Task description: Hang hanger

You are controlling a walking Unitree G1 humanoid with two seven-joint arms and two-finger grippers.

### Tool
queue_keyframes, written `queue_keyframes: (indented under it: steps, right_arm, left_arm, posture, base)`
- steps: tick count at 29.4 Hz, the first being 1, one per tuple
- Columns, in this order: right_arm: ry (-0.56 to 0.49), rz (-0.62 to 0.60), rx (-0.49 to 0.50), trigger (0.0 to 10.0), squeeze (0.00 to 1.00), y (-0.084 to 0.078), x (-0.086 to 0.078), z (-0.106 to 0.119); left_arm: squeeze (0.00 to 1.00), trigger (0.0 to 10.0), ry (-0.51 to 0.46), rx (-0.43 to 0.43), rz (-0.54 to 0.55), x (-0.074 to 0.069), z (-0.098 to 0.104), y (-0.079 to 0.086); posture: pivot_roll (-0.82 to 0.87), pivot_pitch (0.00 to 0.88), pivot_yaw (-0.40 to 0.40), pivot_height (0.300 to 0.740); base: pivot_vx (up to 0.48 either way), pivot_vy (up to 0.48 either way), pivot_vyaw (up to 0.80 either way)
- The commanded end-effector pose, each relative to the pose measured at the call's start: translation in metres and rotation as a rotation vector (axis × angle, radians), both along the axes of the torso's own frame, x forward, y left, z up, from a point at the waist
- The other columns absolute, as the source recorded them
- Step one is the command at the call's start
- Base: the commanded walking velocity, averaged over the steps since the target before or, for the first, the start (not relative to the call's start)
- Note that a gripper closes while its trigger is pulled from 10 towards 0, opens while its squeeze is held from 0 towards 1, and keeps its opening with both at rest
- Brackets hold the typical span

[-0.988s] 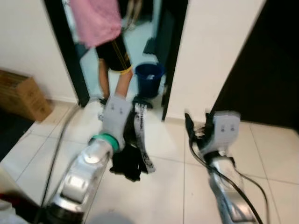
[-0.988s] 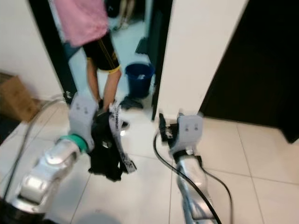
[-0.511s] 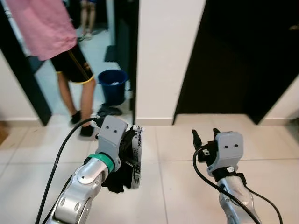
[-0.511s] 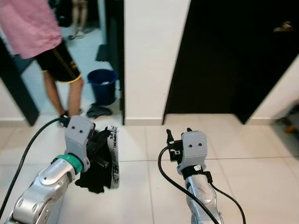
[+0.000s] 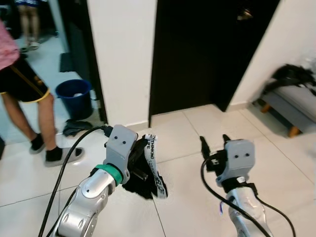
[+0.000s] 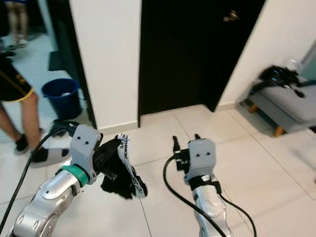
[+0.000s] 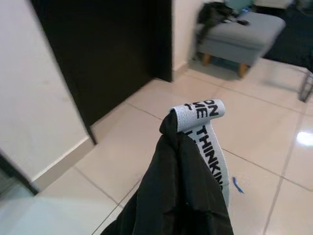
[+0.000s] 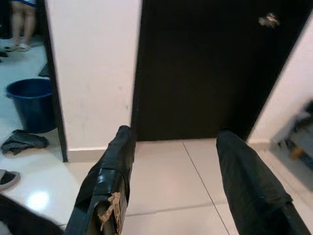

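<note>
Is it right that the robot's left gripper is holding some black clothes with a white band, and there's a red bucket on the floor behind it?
Nearly. The bucket is blue, not red, as the left eye view shows. The left gripper does hold black clothes with a white band.

Left gripper holds a black garment with a white lettered strap above the tiled floor; right gripper hangs empty beside it.
</note>
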State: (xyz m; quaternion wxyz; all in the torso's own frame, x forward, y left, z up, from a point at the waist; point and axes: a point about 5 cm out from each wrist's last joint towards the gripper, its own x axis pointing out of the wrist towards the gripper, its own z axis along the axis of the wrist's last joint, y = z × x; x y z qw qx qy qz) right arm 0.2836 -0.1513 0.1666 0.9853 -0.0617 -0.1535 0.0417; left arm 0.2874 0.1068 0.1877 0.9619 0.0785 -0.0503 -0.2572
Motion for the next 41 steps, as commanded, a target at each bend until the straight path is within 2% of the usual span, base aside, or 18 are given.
queue_keyframes:
  steps: [1, 6, 11, 17, 23, 41]
  right_arm:
    - [0.008, -0.016, -0.003, 10.0, 0.00, -0.003, -0.002, -0.002]
    - [0.003, -0.018, 0.002, 10.0, 0.00, -0.003, -0.002, -0.001]
    - [0.003, -0.016, 0.006, 10.0, 0.00, -0.001, -0.002, 0.000]
    - [0.001, -0.011, 0.009, 10.0, 0.00, 0.001, -0.002, 0.001]
    - [-0.003, -0.004, 0.011, 10.0, 0.00, 0.003, 0.000, 0.002]
    - [-0.023, 0.013, 0.023, 10.0, 0.00, 0.009, 0.003, 0.008]
  left_arm:
    - [0.00, 10.0, 0.002, -0.012, -0.031, -0.001, -0.001, -0.003]
    - [0.00, 10.0, -0.021, -0.015, -0.044, 0.001, 0.003, -0.002]
    - [0.00, 10.0, -0.003, -0.082, 0.007, 0.006, 0.007, 0.003]
    - [0.00, 10.0, -0.010, -0.094, 0.072, 0.009, 0.012, 0.007]
    - [0.00, 10.0, -0.041, -0.131, 0.062, 0.012, 0.020, 0.008]
    - [0.00, 10.0, -0.052, -0.133, 0.080, 0.017, 0.023, 0.008]
  posture:
    - [-0.16, 0.120, 0.056, 0.740]
    - [-0.16, 0.123, 0.058, 0.740]
    - [-0.16, 0.126, 0.060, 0.740]
    - [-0.16, 0.127, 0.058, 0.740]
    - [-0.15, 0.127, 0.054, 0.740]
    - [-0.15, 0.123, 0.054, 0.740]
  base:
    - [0.000, 0.000, -0.78]
    - [0.000, 0.000, -0.78]
    - [0.000, 0.000, -0.78]
    - [0.000, 0.000, -0.78]
    - [0.000, 0.000, -0.78]
    - [0.000, 0.000, -0.78]
